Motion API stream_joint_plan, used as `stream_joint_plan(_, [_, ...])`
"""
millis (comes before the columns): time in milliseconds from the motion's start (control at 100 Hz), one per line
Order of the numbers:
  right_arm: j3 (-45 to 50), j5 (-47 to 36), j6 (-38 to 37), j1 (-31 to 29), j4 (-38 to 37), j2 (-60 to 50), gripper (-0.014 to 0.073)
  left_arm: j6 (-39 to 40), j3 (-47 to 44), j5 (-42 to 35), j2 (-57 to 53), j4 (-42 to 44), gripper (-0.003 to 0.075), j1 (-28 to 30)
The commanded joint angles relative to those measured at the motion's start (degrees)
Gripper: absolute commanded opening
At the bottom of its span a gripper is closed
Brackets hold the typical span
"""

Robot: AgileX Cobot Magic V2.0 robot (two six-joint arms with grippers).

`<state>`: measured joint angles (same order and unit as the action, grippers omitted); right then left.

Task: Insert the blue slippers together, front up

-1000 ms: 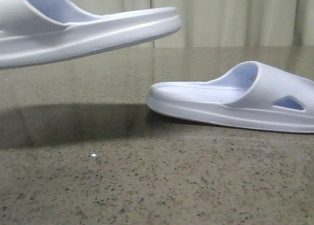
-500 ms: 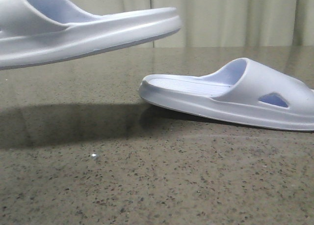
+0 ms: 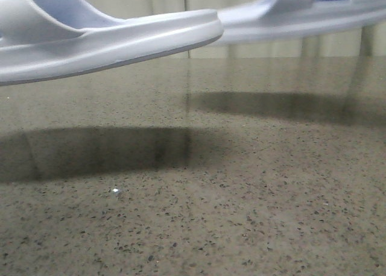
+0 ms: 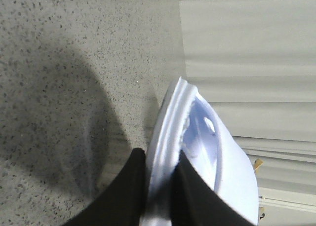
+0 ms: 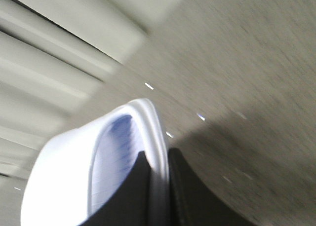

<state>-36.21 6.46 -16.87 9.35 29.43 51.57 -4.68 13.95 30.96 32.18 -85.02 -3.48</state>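
Slippers are both hanging in the air above the speckled table [image 3: 199, 216], neither one touching it. The left slipper [image 3: 102, 38] is filling the upper left of the front view, its sole tilting gently upward toward its free end and casting a broad dark shadow on the stone beneath. The right slipper [image 3: 301, 14] is sitting high at the upper right, behind the left one's tip and seemingly a little farther back, its triangular side cutout showing near the frame's edge. The left gripper [image 4: 160, 186] is pinching the left slipper's sole edge, one black finger on either face. The right gripper [image 5: 158, 186] is likewise clamping the rim of the right slipper between its dark fingers; that view is blurred, so finer detail is hard to read. Pale curtains [image 3: 265, 50] are hanging behind the table.
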Motion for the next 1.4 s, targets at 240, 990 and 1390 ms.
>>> stream_joint_plan(240, [-12.8,8.08,0.92,-0.19,-1.41,-6.23,-0.0107,-0.08,2.03,1.0,-0.11,-2.31,0.0016,-0.02])
stream_joint_plan(990, [-10.66,19.23,0.92,11.97,-0.61,-5.85,-0.0107,-1.6,2.03,4.4,-0.11,-3.61,0.0016,-0.02])
stream_joint_plan(1390, [-10.24,16.37,1.34,17.1,-0.61,-0.38,-0.0107,-1.6,2.03,10.41,-0.11,-5.46,0.0016,-0.02])
